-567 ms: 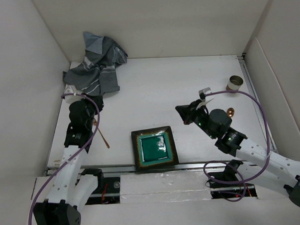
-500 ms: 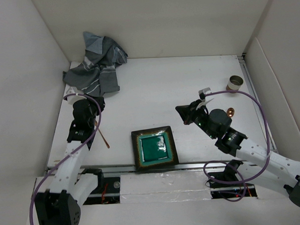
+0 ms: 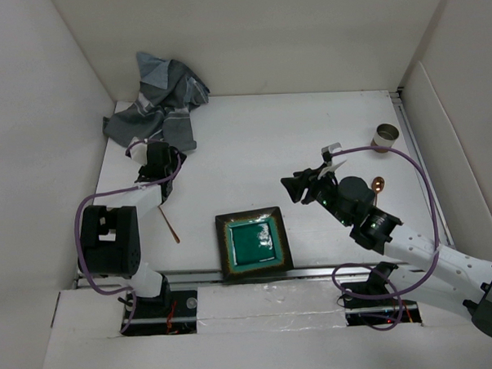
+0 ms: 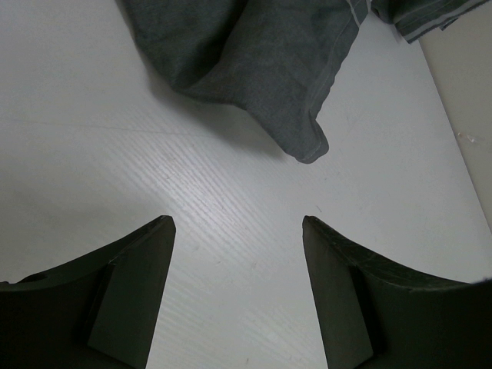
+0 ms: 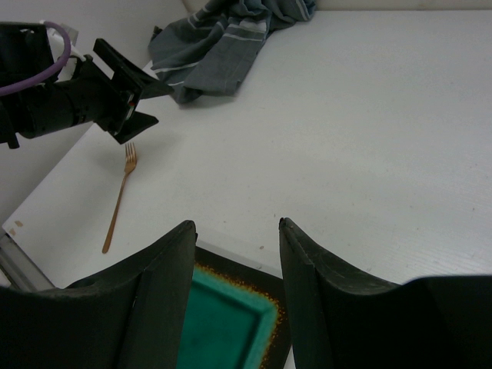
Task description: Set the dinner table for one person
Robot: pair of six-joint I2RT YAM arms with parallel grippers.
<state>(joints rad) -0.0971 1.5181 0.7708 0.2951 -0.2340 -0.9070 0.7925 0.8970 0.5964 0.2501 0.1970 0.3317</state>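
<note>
Early, I judge: the plate (image 3: 253,243) sits at the near edge of the desk (image 3: 261,151), which spans the view, but fork (image 3: 169,227), cloth (image 3: 157,107) and cup (image 3: 385,135) lie scattered, and left hand (image 4: 238,231) and right hand (image 5: 234,231) gape empty.

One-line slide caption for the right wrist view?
Open right gripper frames the green plate's corner; beyond, fork and grey cloth on the white table, left gripper nearby.

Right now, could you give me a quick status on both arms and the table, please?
Left gripper: jaws open, empty, by the cloth. Right gripper: jaws open, empty, near the plate. Table holds plate, fork, cup; nothing blocking either arm.
</note>
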